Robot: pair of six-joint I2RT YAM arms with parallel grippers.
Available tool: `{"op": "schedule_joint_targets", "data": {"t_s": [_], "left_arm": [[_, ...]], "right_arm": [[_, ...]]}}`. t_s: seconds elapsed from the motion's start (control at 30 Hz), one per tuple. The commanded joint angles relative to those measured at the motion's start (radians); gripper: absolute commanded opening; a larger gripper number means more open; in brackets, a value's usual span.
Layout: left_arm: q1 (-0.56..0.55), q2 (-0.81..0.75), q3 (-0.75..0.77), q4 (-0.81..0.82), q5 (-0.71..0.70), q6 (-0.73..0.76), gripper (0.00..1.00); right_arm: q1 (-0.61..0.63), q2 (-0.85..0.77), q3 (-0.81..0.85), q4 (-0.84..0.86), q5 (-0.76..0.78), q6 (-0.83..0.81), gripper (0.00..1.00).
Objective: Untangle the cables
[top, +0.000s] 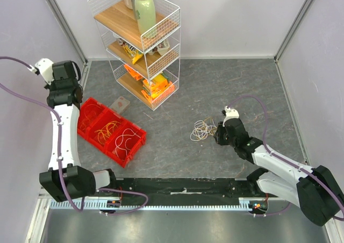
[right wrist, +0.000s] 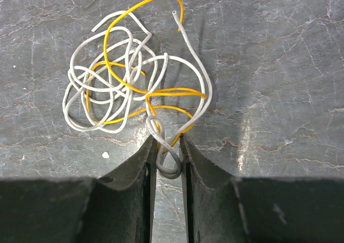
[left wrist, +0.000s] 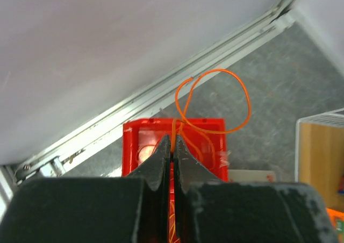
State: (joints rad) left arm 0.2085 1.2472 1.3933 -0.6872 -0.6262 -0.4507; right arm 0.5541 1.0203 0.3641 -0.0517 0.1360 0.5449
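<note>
The cables (top: 203,129) lie as a small tangle of white-grey and yellow wires on the grey table, right of centre. My right gripper (top: 217,134) is at their near right edge. In the right wrist view its jaws (right wrist: 167,151) are open narrowly around a grey and yellow loop (right wrist: 171,165) at the tangle's edge, and the rest of the tangle (right wrist: 118,87) spreads beyond. My left gripper (left wrist: 173,146) is shut on a single orange cable (left wrist: 215,100), held up in a loop above the red bin (left wrist: 129,146).
The red three-compartment bin (top: 119,115) at the left holds sorted orange and white wires. A white wire shelf (top: 142,44) with bottles and snacks stands at the back. A small card (top: 122,103) lies between them. Walls close in on both sides.
</note>
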Motion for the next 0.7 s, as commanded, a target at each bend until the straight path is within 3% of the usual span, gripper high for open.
{"op": "schedule_joint_targets", "data": {"t_s": [0.0, 0.17, 0.37, 0.67], "left_arm": [[0.023, -0.041, -0.098, 0.063, -0.024, -0.124, 0.02], [0.041, -0.04, -0.223, 0.083, 0.063, -0.198, 0.02], [0.161, 0.04, -0.321, 0.077, 0.316, -0.324, 0.02], [0.193, 0.176, -0.364, 0.057, 0.359, -0.436, 0.02]], "right_arm": [[0.0, -0.02, -0.008, 0.042, -0.007, -0.014, 0.29], [0.0, -0.006, -0.002, 0.044, -0.012, -0.016, 0.29], [0.0, -0.003, -0.004, 0.043, -0.012, -0.014, 0.29], [0.001, 0.023, 0.007, 0.043, -0.015, -0.016, 0.29]]}}
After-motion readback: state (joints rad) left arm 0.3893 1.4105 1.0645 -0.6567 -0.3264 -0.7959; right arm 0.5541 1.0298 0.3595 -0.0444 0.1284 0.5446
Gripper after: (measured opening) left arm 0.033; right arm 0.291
